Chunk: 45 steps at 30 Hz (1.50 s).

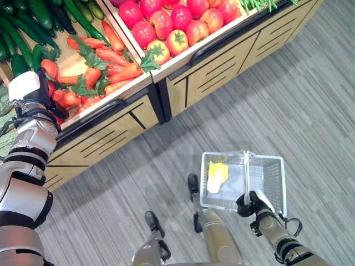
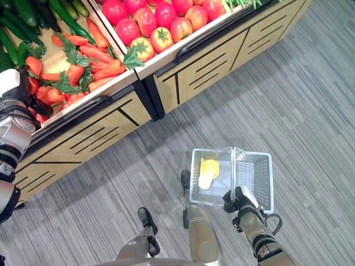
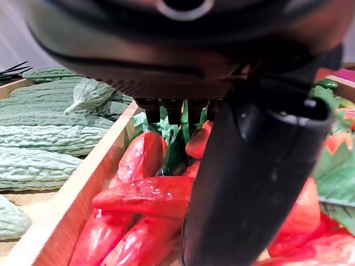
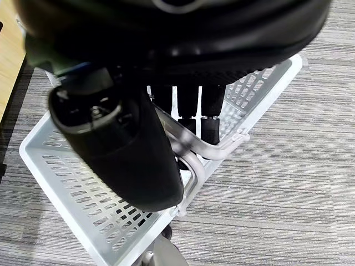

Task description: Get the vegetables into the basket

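Red-orange carrots (image 1: 111,61) with green leafy tops lie heaped in a wooden bin. My left hand (image 1: 34,97) hangs over the near left corner of that bin. In the left wrist view its fingers (image 3: 166,108) point nearly level at the leaves and carrots (image 3: 150,197), with the thumb (image 3: 260,166) standing apart and nothing held. A white mesh basket (image 1: 272,158) hangs low over the floor. My right hand (image 1: 252,204) is shut on its handle (image 4: 188,149). A yellow vegetable (image 1: 217,174) lies in the basket's left half.
Red tomatoes (image 1: 172,22) fill the bin to the right of the carrots and dark cucumbers (image 1: 39,14) the one behind. Pale green bitter gourds (image 3: 39,133) lie in the neighbouring bin. The wooden stand's front (image 1: 233,61) runs slantwise above the grey floor (image 1: 310,111).
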Available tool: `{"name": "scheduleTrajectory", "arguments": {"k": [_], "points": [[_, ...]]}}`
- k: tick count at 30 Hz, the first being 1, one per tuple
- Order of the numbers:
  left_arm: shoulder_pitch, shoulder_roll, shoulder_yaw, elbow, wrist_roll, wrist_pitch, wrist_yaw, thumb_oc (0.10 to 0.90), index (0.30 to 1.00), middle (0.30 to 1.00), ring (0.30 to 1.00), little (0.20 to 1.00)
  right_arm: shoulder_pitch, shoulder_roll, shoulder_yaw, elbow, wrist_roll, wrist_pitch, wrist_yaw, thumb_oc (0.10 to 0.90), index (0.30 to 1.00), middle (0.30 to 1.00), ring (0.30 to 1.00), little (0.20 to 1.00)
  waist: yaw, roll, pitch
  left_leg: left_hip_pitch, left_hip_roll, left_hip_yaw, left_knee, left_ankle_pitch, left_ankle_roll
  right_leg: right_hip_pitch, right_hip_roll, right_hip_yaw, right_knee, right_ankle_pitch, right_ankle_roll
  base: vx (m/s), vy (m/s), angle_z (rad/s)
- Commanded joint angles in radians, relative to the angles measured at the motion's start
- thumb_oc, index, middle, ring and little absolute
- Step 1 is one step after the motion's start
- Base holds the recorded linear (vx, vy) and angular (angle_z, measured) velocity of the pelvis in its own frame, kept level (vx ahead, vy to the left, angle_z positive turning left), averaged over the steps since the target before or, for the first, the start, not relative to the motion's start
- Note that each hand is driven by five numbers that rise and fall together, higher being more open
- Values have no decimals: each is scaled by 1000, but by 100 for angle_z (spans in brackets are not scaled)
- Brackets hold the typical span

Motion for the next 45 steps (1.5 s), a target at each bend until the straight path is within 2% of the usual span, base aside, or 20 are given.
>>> {"name": "scheduleTrajectory", "arguments": {"k": [1, 2, 3, 4, 5, 18, 27, 34, 45], "points": [[-54, 79, 90, 17, 13, 16, 64, 900, 1000, 1000, 1000, 1000, 135, -32, 71, 72, -35, 66, 18, 400, 300, 300, 300, 300, -14, 18, -19, -59, 30, -27, 1, 84, -24, 102, -28, 56, 1, -61, 144, 0, 0, 0], [-45, 72, 100, 12, 7, 17, 65, 900, 1000, 1000, 1000, 1000, 134, -32, 71, 73, -37, 68, 21, 400, 300, 300, 300, 300, -14, 15, -17, -60, 31, -28, 1, 85, -24, 101, -27, 56, 1, -61, 143, 0, 0, 0], [-40, 65, 105, 9, 1, 17, 66, 735, 769, 769, 769, 769, 133, -32, 72, 73, -38, 69, 21, 400, 300, 300, 300, 300, -15, 14, -16, -62, 31, -28, 1, 85, -24, 100, -27, 55, 1, -61, 143, -7, -6, 4], [-34, 55, 110, 5, -6, 16, 67, 735, 769, 769, 769, 769, 132, -32, 72, 73, -38, 71, 22, 400, 300, 300, 300, 300, -15, 12, -14, -63, 31, -29, 1, 84, -23, 99, -26, 56, 1, -61, 143, 3, -3, 5], [-27, 45, 117, -4, -13, 14, 68, 400, 300, 300, 300, 300, 130, -31, 71, 73, -36, 73, 21, 400, 300, 300, 300, 300, -16, 9, -13, -65, 31, -31, 1, 84, -23, 98, -25, 55, 0, -61, 142, 5, 1, 5], [-12, 29, 108, -28, 9, 14, 58, 400, 300, 300, 300, 300, 127, -33, 74, 68, -41, 73, 23, 400, 300, 300, 300, 300, -17, 7, -12, -65, 32, -24, 1, 79, -22, 92, -24, 64, 1, -62, 140, 2, 1, -4], [-57, 67, 121, -90, -33, -15, 155, 400, 300, 300, 300, 300, 130, -28, 79, 79, -32, 57, 17, 400, 300, 300, 300, 300, -10, 6, -25, -50, 31, -32, 1, 72, -22, 106, -24, 56, 4, -69, 140, 0, 0, 0], [-47, 77, 150, -117, -73, -50, 199, 400, 300, 300, 300, 300, 136, -26, 85, 81, -35, 45, 18, 400, 300, 300, 300, 300, -7, 4, -51, -16, 28, -37, 1, 59, -21, 141, -27, 51, 5, -80, 139, 29, 7, 4], [-40, 105, 155, -146, -96, -86, 194, 400, 300, 300, 300, 300, 160, -25, 73, 107, -61, 43, 33, 400, 300, 300, 300, 300, -3, -5, -107, 57, 15, -49, 1, 34, -16, 222, -40, 46, 2, -97, 144, 38, 20, 3]]}}
